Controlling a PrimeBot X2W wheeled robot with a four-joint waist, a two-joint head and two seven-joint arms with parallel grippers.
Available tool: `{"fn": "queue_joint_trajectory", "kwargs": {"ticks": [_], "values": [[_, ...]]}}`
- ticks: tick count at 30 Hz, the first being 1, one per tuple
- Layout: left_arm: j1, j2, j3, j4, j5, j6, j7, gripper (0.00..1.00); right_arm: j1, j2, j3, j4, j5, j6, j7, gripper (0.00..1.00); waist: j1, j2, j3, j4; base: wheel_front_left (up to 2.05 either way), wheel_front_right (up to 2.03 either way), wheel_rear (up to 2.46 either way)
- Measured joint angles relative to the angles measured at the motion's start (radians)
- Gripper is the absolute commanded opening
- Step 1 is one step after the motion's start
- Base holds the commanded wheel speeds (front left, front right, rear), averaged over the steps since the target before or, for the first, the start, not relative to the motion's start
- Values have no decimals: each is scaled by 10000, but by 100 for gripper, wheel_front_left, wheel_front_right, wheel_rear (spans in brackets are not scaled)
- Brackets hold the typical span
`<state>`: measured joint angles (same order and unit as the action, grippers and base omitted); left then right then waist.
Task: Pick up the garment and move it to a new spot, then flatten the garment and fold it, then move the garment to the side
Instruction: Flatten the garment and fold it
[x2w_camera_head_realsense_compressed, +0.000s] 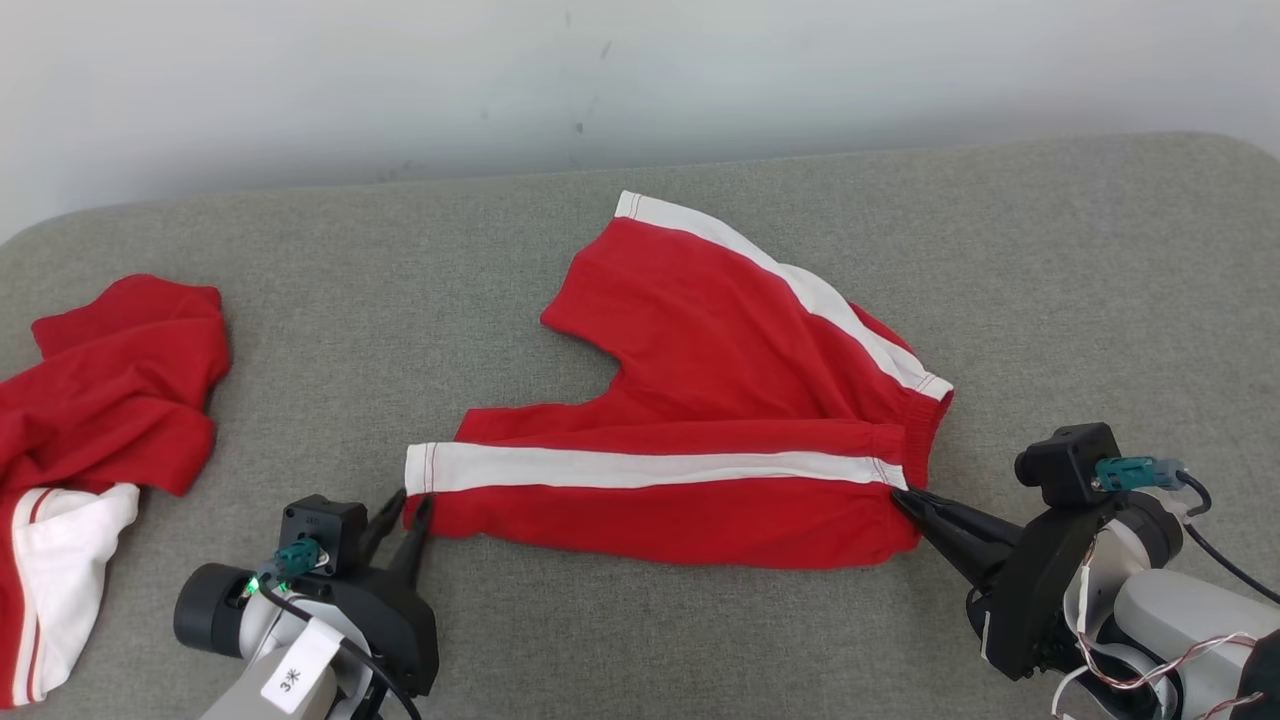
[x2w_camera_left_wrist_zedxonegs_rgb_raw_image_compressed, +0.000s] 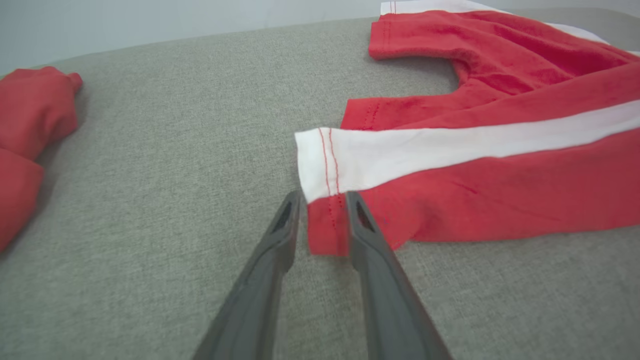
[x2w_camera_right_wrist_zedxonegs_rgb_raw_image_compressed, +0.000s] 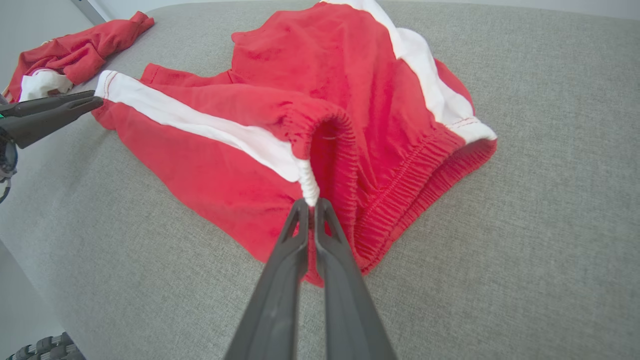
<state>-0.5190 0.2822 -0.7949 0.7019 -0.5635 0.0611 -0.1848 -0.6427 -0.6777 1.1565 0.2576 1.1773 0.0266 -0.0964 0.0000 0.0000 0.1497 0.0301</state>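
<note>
The garment (x2w_camera_head_realsense_compressed: 720, 400) is a pair of red shorts with white side stripes, spread on the grey cushion with its legs pointing left and its waistband at the right. My left gripper (x2w_camera_head_realsense_compressed: 410, 502) is at the hem of the near leg. In the left wrist view its fingers (x2w_camera_left_wrist_zedxonegs_rgb_raw_image_compressed: 322, 197) stand apart, with the hem corner of the garment (x2w_camera_left_wrist_zedxonegs_rgb_raw_image_compressed: 475, 200) between them. My right gripper (x2w_camera_head_realsense_compressed: 900, 495) is shut on the elastic waistband at the end of the white stripe. The right wrist view shows that pinch (x2w_camera_right_wrist_zedxonegs_rgb_raw_image_compressed: 311, 202) and lifted folds of the garment (x2w_camera_right_wrist_zedxonegs_rgb_raw_image_compressed: 320, 75).
A second red and white piece of clothing (x2w_camera_head_realsense_compressed: 100, 400) lies crumpled at the far left of the grey cushion (x2w_camera_head_realsense_compressed: 700, 640); it also shows as a red heap (x2w_camera_left_wrist_zedxonegs_rgb_raw_image_compressed: 25, 125) in the left wrist view. A pale wall (x2w_camera_head_realsense_compressed: 600, 80) runs behind the cushion.
</note>
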Motion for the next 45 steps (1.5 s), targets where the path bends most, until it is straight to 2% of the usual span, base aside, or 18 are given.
{"fn": "queue_joint_trajectory", "kwargs": {"ticks": [1, 2, 13, 17, 21, 24, 25, 27, 30, 31, 35, 38, 40, 42, 45], "values": [[-2, 2, -2, 21, -23, 0, 0, 6, 0, 0, 0, -2, 0, 0, 0, 0, 0, 0, 4, -13, 0, 0, 0], [-3, 4, -4, 36, -23, 0, 6, 0, 0, 0, 0, -2, 0, 0, 0, 0, 0, 0, 9, -25, 0, 0, 0], [-46, 65, -36, -345, 132, 121, -111, 0, 2, -33, -73, 8, -2, -6, -130, 0, 0, 0, -9, 28, 0, 0, 0], [-288, 268, -73, -978, 619, 284, -242, 0, -10, -165, -324, 8, -105, -117, -502, 0, 0, 0, -27, 136, 0, 0, 0], [-389, 573, 334, -1561, 449, 345, -360, 0, -79, -148, -510, -8, -105, -190, -671, 0, 0, 0, -68, 220, 0, 0, 0], [-391, 742, 660, -1912, -36, -65, -360, 0, -351, -117, -527, -44, -100, -174, -608, 0, 0, -1, -25, 216, 0, 0, 0], [-462, 826, 775, -1998, -412, -516, -341, 0, -598, 4, -625, -42, 86, -25, -424, 0, 0, 0, 61, 180, 0, 0, 0], [-601, 821, 1260, -2011, -1310, -1030, -161, 0, -940, 280, -750, 17, 368, 159, -146, 0, 0, 0, 184, 130, 0, 0, 0], [-1556, 980, 1827, -1776, -2004, -1590, 343, 0, -1941, 821, -917, 462, 673, 326, 462, 0, 0, 0, 456, 31, 0, 0, 0], [-1556, 980, 1827, -1776, -2004, -1590, 343, 0, -1941, 821, -917, 462, 673, 326, 462, 0, 0, 0, 456, 31, 0, 0, 0], [-3847, 1172, 2111, -970, -2232, -1682, 1335, 0, -3948, 1678, -1260, 1743, 909, 362, 1546, 0, 2, 1, 924, -124, 0, 0, 0], [-6028, 1189, 2263, -447, -2044, -1674, 1952, 0, -6184, 2234, -1741, 3091, 719, 128, 2115, 0, 3, 1, 1317, -227, 0, 0, 0], [-7712, 1204, 2401, -324, -1672, -1670, 2052, 0, -8043, 2337, -2217, 3854, 157, -88, 2050, 0, 4, 2, 1595, -274, 0, 0, 0], [-9711, 999, 3233, -688, -1728, -1657, 1609, 0, -9979, 2656, -3521, 3879, 211, -345, 1012, 0, 1, -1, 2017, -294, 0, 0, 0], [-9972, 917, 3087, -1267, -1722, -1685, 1459, 0, -10332, 2648, -3400, 3342, 65, 86, 660, 0, -3, -6, 2448, -245, 0, 0, 0]]}}
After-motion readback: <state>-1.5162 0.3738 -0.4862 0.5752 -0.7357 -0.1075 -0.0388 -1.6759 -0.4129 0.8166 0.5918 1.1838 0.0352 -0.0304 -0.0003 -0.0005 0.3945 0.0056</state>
